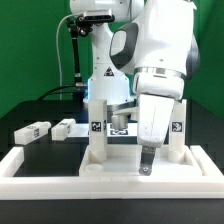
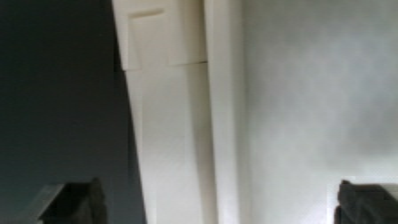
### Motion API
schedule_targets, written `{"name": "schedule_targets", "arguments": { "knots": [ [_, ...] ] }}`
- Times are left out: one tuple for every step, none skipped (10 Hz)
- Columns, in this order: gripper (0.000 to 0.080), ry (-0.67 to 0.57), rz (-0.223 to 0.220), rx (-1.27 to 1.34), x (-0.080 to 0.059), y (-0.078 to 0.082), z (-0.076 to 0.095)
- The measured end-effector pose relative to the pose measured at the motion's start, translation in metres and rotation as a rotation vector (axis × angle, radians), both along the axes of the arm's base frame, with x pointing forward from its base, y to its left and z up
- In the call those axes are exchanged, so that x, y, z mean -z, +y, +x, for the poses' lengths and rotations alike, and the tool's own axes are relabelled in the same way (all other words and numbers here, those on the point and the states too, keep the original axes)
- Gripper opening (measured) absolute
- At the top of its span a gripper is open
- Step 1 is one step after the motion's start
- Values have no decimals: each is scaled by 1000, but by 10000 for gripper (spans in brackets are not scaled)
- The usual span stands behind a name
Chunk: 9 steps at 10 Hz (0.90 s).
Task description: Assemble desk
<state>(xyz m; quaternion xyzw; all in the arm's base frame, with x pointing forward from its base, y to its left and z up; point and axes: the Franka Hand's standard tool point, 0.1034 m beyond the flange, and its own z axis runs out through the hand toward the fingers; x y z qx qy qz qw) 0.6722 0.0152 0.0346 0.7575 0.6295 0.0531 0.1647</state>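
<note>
The desk's white panel [image 1: 120, 124] lies low near the front of the black table. A short white leg post [image 1: 97, 138] stands upright at its end toward the exterior view's left, and another [image 1: 176, 132] at the right end. Two loose leg posts [image 1: 32, 131] [image 1: 63, 128] lie on the table further left. My gripper [image 1: 146, 162] points down between the upright posts, near the right one. In the wrist view its dark fingertips [image 2: 71, 203] stand wide apart, open [image 2: 221, 205], over a long white post [image 2: 169, 150] and a white surface [image 2: 311, 120]. Nothing is gripped.
A long low white border rail [image 1: 60, 168] runs along the front and up the exterior view's left side, close below the gripper. The robot's base [image 1: 105, 80] and a black stand with cable [image 1: 74, 50] are behind the desk. A green backdrop closes the rear.
</note>
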Motion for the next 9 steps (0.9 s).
{"name": "schedule_targets", "arguments": {
  "knots": [
    [649, -1, 0, 0, -1, 0, 0],
    [649, 17, -12, 14, -16, -4, 2],
    [649, 25, -12, 44, -46, -9, 0],
    [649, 24, -6, 75, -69, -15, -4],
    [649, 25, -7, 76, -94, -24, -8],
    [649, 23, -11, 91, -114, -38, -9],
    [649, -8, 4, 160, -132, -54, -5],
    [649, -26, 34, 264, -126, -52, -7],
    [649, -34, 58, 329, -122, -48, -7]
  ]
}}
